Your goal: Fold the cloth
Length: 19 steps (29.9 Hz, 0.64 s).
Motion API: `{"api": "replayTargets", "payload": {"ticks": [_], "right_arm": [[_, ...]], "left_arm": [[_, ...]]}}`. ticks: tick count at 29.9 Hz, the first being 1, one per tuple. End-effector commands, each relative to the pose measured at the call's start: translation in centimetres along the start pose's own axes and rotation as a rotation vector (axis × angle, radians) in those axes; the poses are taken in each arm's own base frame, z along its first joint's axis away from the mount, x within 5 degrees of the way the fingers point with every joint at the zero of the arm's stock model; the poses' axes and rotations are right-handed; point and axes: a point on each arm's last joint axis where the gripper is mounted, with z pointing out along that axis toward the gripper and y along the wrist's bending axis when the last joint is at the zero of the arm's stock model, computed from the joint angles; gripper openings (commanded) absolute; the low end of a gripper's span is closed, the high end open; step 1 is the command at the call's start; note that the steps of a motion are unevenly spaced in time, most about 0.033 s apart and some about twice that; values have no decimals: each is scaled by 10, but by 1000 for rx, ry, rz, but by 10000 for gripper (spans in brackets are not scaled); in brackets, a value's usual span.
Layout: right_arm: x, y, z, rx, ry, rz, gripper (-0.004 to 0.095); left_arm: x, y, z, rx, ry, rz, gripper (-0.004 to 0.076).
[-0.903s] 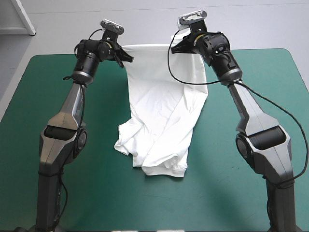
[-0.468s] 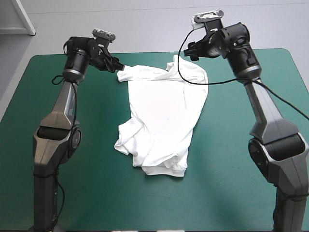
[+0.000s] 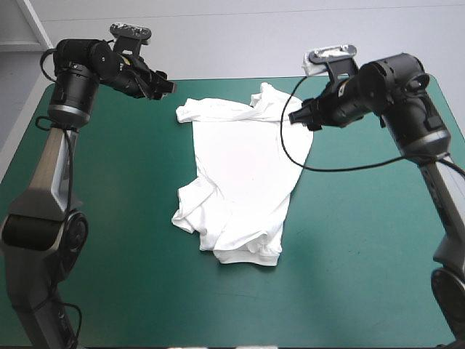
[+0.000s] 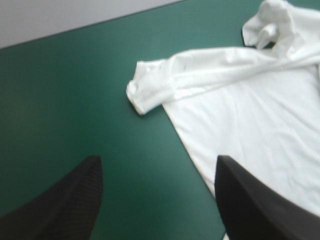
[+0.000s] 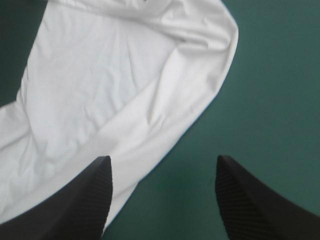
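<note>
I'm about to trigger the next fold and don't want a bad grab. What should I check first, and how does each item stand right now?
1. Left pincer open and empty: ok. It is spread wide above the table, beside the far left corner of the T-shirt.
2. Right pincer open and empty: ok. It is spread wide over the shirt's far right edge.
3. T-shirt wholly on the table: ok.
4. T-shirt lying flat: not ok. The near end is bunched and the far edge is rolled.
5. Collar end identified: cannot tell. Folds hide it.
</note>
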Motion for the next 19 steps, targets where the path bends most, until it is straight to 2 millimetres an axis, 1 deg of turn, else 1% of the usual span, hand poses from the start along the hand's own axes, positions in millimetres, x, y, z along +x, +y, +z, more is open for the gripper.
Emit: {"api": "replayTargets", "payload": {"ticks": [1, 4, 6, 9, 14, 16, 19], "right_arm": [[31, 2, -22, -9, 25, -15, 561], [54, 8, -12, -37, 90, -21, 561], [63, 17, -6, -55, 115, -42, 561], [75, 32, 1, -81, 174, -87, 561], [91, 63, 8, -133, 229, -164, 561], [95, 74, 8, -150, 236, -183, 561], [101, 86, 7, -155, 257, -195, 561]], "left_arm": [[24, -10, -47, 10, 38, -3, 475], [57, -18, -44, 74, 145, -35, 475], [79, -23, -34, 112, 222, -59, 475], [109, -34, -13, 153, 309, -73, 475], [152, -60, 32, 160, 372, 9, 475], [163, -65, 46, 124, 360, 28, 475], [168, -67, 60, 123, 318, 6, 475]]}}
